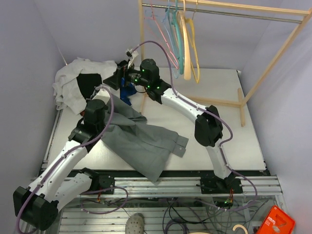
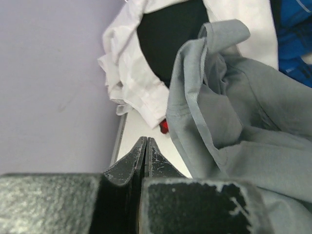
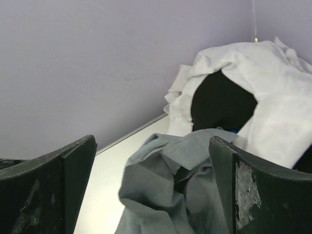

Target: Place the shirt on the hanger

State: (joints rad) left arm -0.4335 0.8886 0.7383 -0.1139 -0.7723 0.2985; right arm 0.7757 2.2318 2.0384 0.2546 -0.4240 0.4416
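On the tabletop [image 1: 234, 136] lies the grey shirt [image 1: 141, 139]. It is spread out and crumpled, and one end hangs over the near edge. Its far end bunches up next to a white cloth [image 1: 73, 78] in the back left corner. The left fingers [image 2: 134, 163] are pressed together with nothing between them, just beside the shirt's edge. The right fingers [image 3: 73, 175] are wide apart and hold nothing. They hang over the bunched end of the shirt. The yellow hanger [image 1: 196, 63] hangs on the rack [image 1: 243, 6] at the back with other hangers, well apart from the shirt.
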